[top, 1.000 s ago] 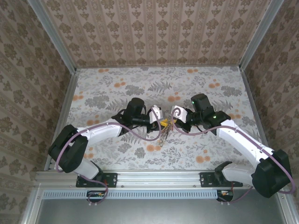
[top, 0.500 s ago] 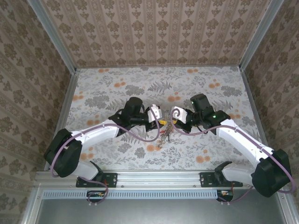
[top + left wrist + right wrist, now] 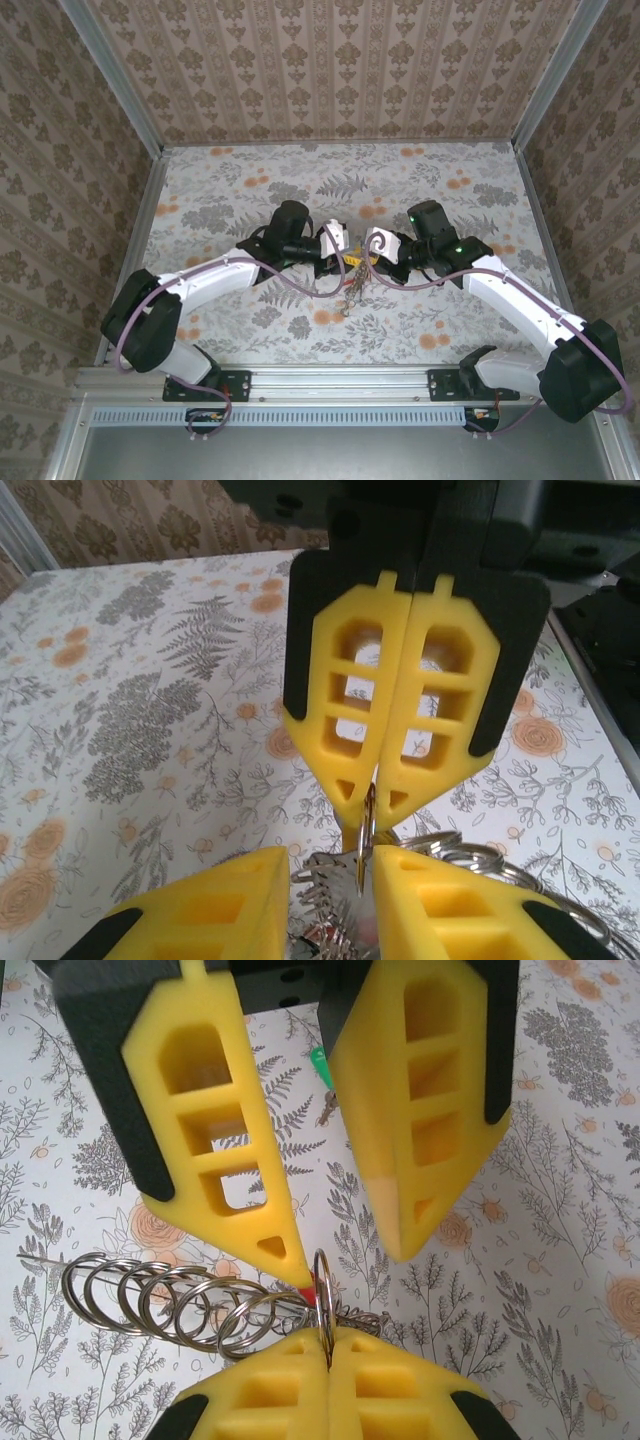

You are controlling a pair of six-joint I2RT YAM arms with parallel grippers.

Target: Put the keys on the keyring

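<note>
Right claw (image 3: 328, 1348) pinches one keyring (image 3: 324, 1310); left claw (image 3: 350, 1263) stands narrowly apart, one green key (image 3: 319, 1063).

I see what seems a lab test cell: a floral worktop (image 3: 250, 180) boxed in by wallpaper-patterned panels (image 3: 340, 70) on aluminium rails (image 3: 330, 382), with left arm (image 3: 205, 278) and right arm (image 3: 515, 295) bolted at its near edge.
</note>
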